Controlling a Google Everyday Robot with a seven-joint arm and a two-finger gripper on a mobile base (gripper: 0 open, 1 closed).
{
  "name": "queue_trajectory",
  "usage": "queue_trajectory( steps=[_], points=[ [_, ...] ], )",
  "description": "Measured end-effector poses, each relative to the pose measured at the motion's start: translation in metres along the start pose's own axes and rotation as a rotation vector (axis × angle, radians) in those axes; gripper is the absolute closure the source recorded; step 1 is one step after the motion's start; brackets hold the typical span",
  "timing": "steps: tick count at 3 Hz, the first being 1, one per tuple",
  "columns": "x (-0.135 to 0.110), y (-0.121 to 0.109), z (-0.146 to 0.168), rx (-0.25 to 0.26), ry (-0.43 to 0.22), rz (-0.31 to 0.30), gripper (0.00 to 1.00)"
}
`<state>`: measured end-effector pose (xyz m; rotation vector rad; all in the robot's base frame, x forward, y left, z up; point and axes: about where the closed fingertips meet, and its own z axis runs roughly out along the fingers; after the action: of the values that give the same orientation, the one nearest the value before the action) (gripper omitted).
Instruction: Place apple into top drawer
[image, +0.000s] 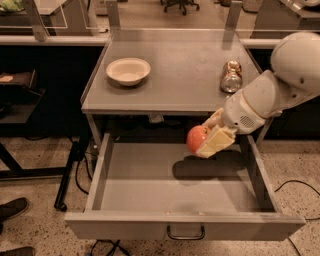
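A white bowl (128, 71) sits on the left side of the worktop (185, 60). Below the front edge, the top drawer (185, 220) stands pulled open. The apple (194, 137) hangs just under the worktop's front edge, toward its right corner, pinched by the gripper (206, 140). The drawer floor lies directly beneath it, so lowering and releasing looks sufficient. A metal can (231, 76) stands near the right edge.

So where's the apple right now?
In the camera view, right of centre, the claw holds the apple above the back right of the open top drawer, just below the table edge and the can.
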<state>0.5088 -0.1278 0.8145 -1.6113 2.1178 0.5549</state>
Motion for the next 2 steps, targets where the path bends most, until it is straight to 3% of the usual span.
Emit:
queue_trajectory(
  steps=[1, 2],
  points=[
    [0.0015, 0.0111, 0.0366, -0.057, -0.01, 0.015, 1.0],
    [0.0022, 0.0122, 0.0393, -0.061, -0.009, 0.016, 1.0]
  ],
)
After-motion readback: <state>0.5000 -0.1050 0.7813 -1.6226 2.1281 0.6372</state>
